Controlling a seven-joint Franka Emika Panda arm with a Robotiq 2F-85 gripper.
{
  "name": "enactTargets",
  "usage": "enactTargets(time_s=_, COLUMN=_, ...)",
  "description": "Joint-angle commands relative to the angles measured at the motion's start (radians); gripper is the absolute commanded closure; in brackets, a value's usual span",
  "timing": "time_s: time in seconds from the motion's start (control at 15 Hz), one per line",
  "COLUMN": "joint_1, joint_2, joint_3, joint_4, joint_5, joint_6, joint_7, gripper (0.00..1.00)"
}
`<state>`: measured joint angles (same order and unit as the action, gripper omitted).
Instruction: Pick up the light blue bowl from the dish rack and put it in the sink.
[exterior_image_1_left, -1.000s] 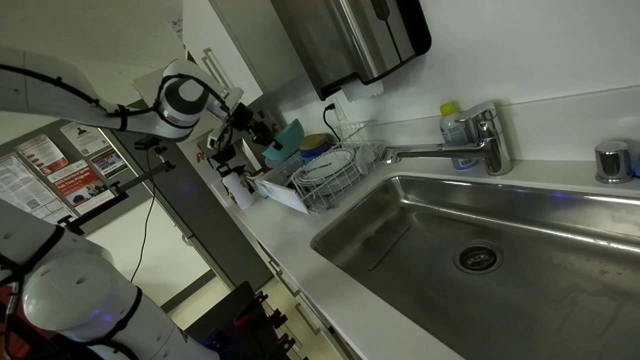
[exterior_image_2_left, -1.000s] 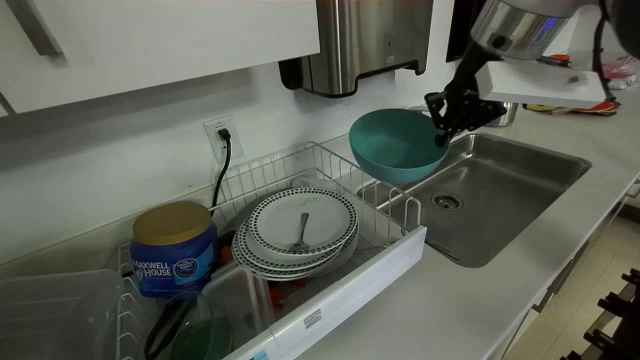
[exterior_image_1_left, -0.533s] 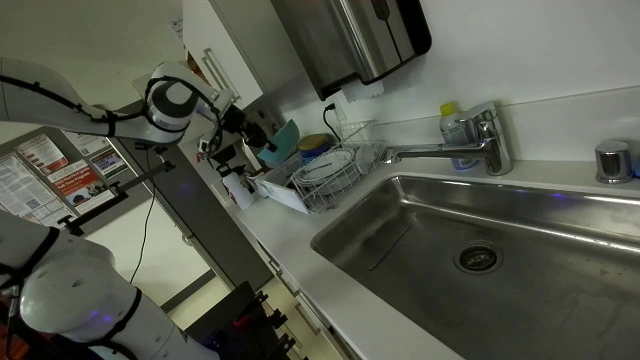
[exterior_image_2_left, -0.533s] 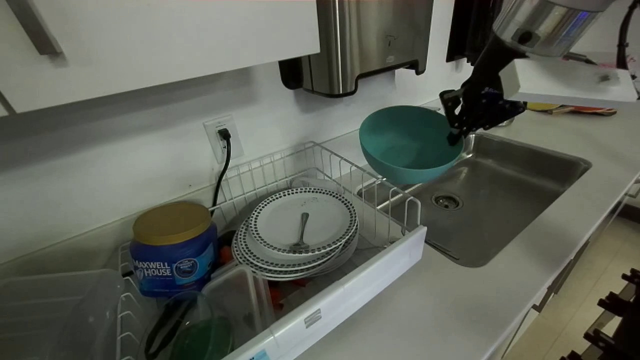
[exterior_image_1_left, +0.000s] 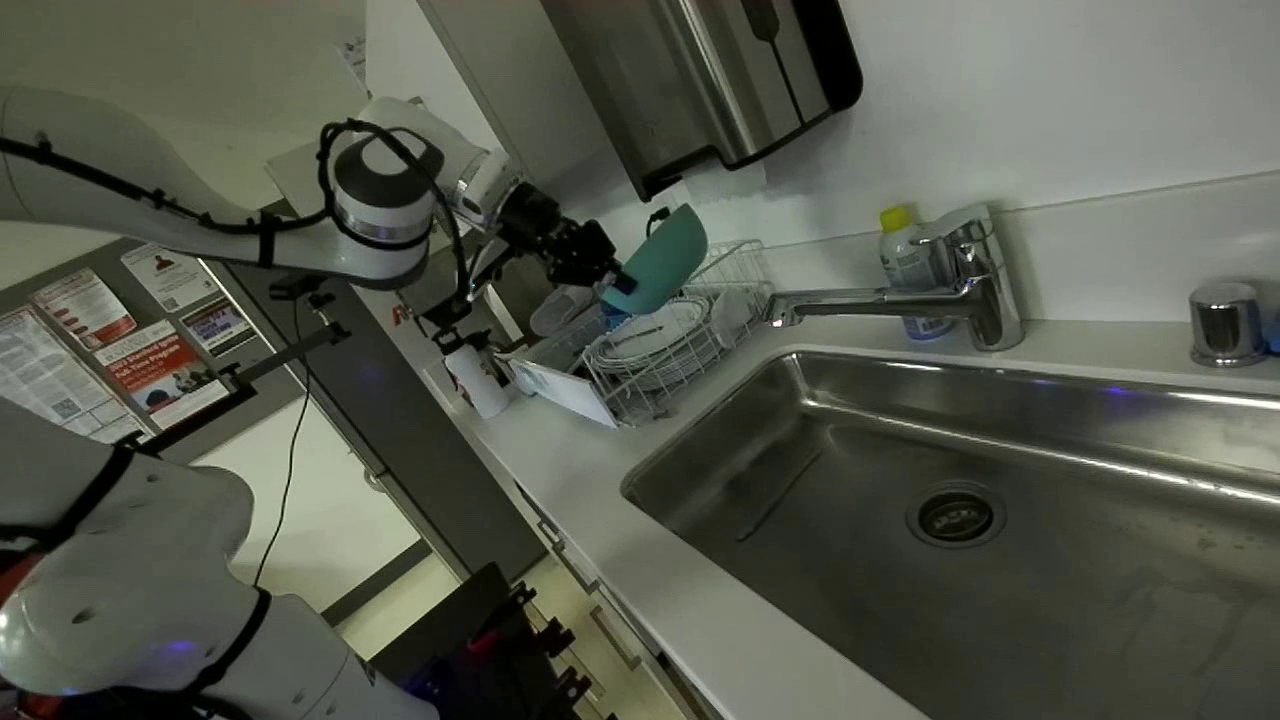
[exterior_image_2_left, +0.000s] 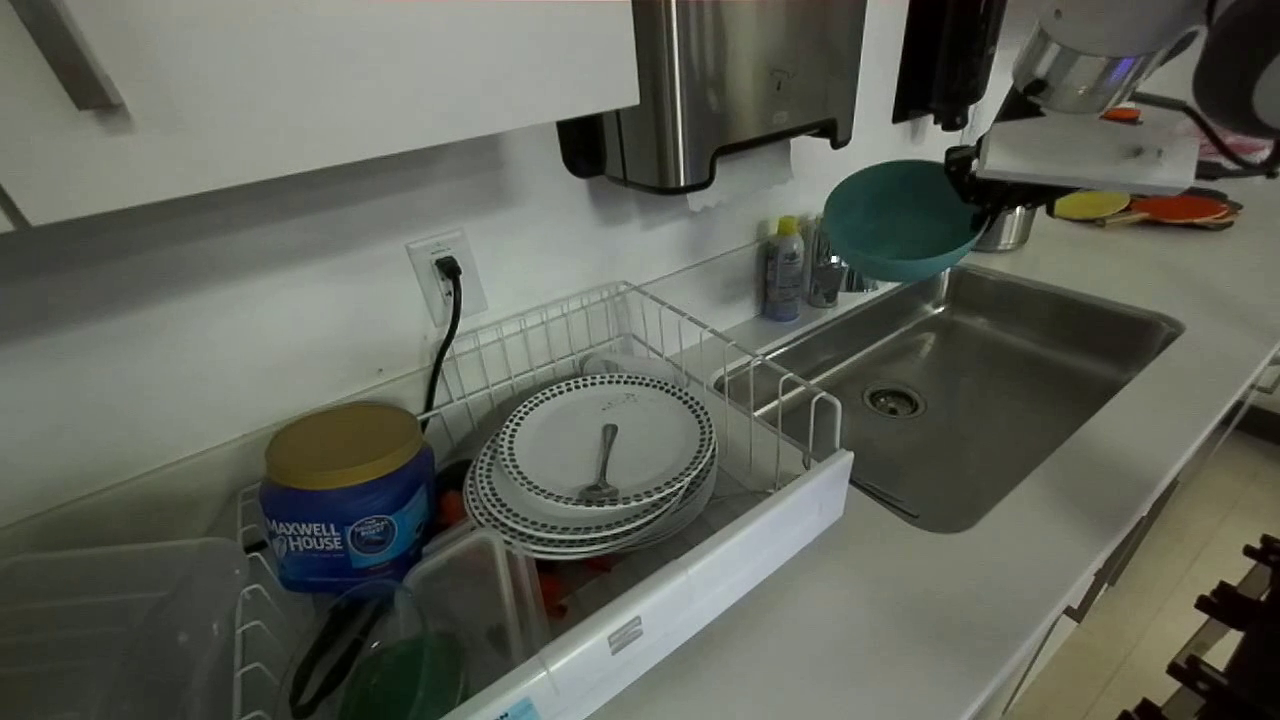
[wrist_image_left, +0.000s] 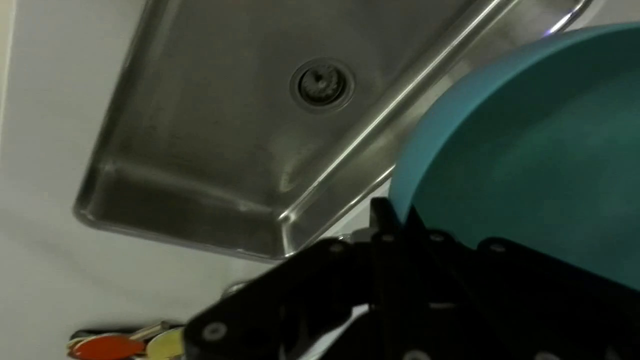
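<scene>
The light blue bowl (exterior_image_1_left: 668, 255) is in the air, tilted, in both exterior views. In an exterior view its open side (exterior_image_2_left: 893, 222) shows, near the sink's wall side. My gripper (wrist_image_left: 397, 214) is shut on the bowl's rim, one finger on each side of the wall. The bowl (wrist_image_left: 535, 160) fills the right of the wrist view. In an exterior view the gripper (exterior_image_1_left: 622, 282) is at its lower left side. The sink (exterior_image_2_left: 1000, 390) lies lower than the bowl; in the wrist view its basin (wrist_image_left: 215, 115) is at the left. The dish rack (exterior_image_2_left: 690, 582) stands beside the sink.
Plates (exterior_image_2_left: 610, 440) with a fork and a coffee tub (exterior_image_2_left: 345, 500) are in the rack. The faucet (exterior_image_1_left: 890, 303) reaches over the sink's edge. A yellow-capped bottle (exterior_image_2_left: 785, 272) stands by the wall. A towel dispenser (exterior_image_2_left: 740, 90) hangs above. Paddles (wrist_image_left: 107, 346) lie beyond the sink.
The arm and bowl shift slightly at first, then clearly to the right in both exterior views. The bowl is now farther from the rack, and the bottle shows. The gripper keeps its hold.
</scene>
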<state>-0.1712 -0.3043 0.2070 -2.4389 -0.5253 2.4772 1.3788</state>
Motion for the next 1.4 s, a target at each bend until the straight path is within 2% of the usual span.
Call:
enactTargets(time_s=0.0, joint_1=-0.089, joint_2=0.061, joint_3=-0.029, joint_4=0.044, joint_5=-0.149, joint_6=-0.034, joint_7=0.167, gripper=0.99)
enactTargets(time_s=0.27, joint_1=-0.111, joint_2=0.147, joint_3=-0.103, joint_4=0.063, joint_5=-0.329, joint_6=-0.094, joint_7=0.403, gripper=0.99)
enactTargets(time_s=0.47, joint_1=-0.08, joint_2=0.223, joint_3=-0.178, joint_4=0.066, joint_5=-0.344, joint_6=-0.148, joint_7=0.523, gripper=0.99)
enactTargets(time_s=0.6, joint_1=-0.056, joint_2=0.254, joint_3=-0.219, joint_4=0.053, joint_5=-0.294, joint_6=-0.114, joint_7=0.517, gripper=0.99)
enactTargets(time_s=0.67, joint_1=-0.046, joint_2=0.222, joint_3=-0.232, joint_4=0.033, joint_5=-0.32, joint_6=-0.11, joint_7=0.49, gripper=0.96)
enactTargets(time_s=0.73, joint_1=-0.039, joint_2=0.242, joint_3=-0.244, joint_4=0.034, joint_5=-0.313, joint_6=-0.109, joint_7=0.494, gripper=0.96)
enactTargets(time_s=0.93, joint_1=-0.032, joint_2=0.261, joint_3=-0.249, joint_4=0.041, joint_5=-0.306, joint_6=-0.108, joint_7=0.495, gripper=0.96)
enactTargets(time_s=1.0, joint_1=-0.03, joint_2=0.261, joint_3=-0.249, joint_4=0.043, joint_5=-0.305, joint_6=-0.108, joint_7=0.495, gripper=0.99)
enactTargets(time_s=1.13, joint_1=-0.034, joint_2=0.31, joint_3=-0.277, joint_4=0.093, joint_5=-0.286, joint_6=-0.107, joint_7=0.476, gripper=0.99)
enactTargets(time_s=1.33, joint_1=-0.061, joint_2=0.415, joint_3=-0.35, joint_4=0.169, joint_5=-0.228, joint_6=-0.029, joint_7=0.349, gripper=0.99)
